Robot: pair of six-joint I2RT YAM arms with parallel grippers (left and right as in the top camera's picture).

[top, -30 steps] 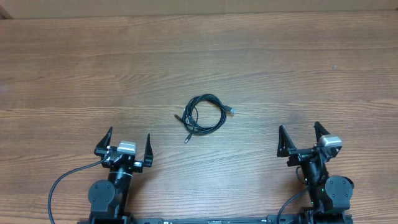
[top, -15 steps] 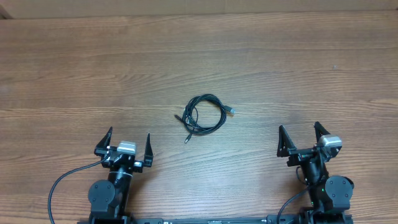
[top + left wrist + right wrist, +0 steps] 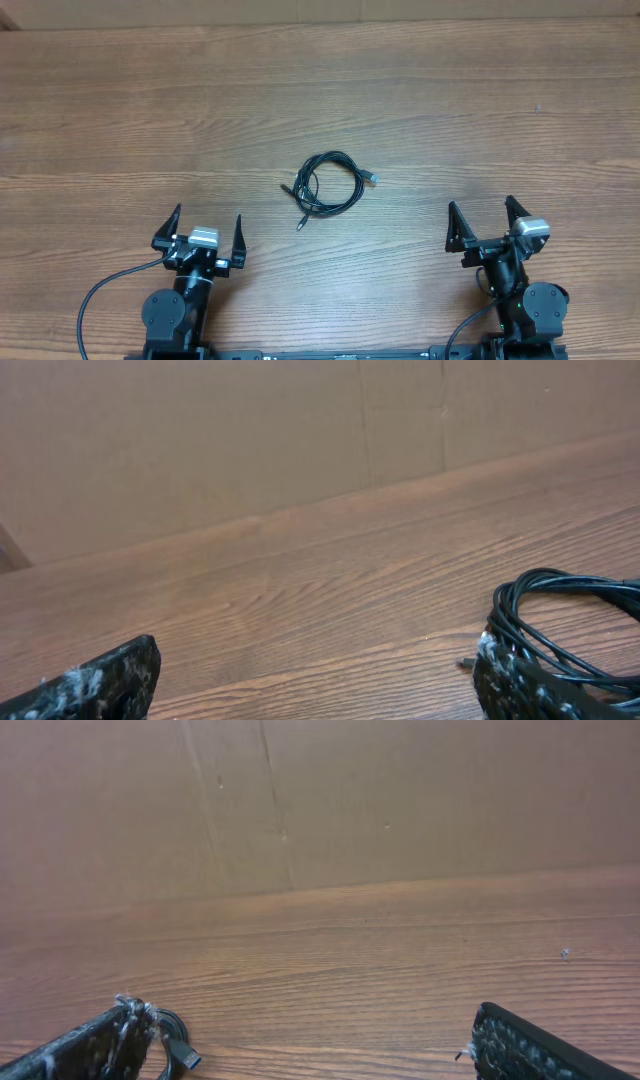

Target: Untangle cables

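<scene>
The cables [image 3: 330, 182] are thin black wires wound together into one small, roughly round coil, several strands thick along its rim. Three loose ends stick out of it: one with a small greyish plug [image 3: 374, 178] at the upper right, one short tip at the left, and one tail running down from the lower left. How many separate wires make up the coil cannot be told. The bundle lies flat on the wooden table [image 3: 450, 100], about at its middle, and nothing touches it.

Two grippers sit near the front edge, well apart from the coil, one to each side of it. The left gripper [image 3: 208, 214] has its two black fingers [image 3: 500, 692] spread wide with nothing between them; in its wrist view the coil shows beyond the right-hand finger. The right gripper [image 3: 480, 203] is likewise spread wide and empty, and its wrist view catches a bit of the coil with a plug end beside the left-hand finger.

Two thicker black cords [image 3: 100, 288], one per arm, curl from the arm bases. A brown cardboard wall [image 3: 400, 800] stands along the table's far edge.
</scene>
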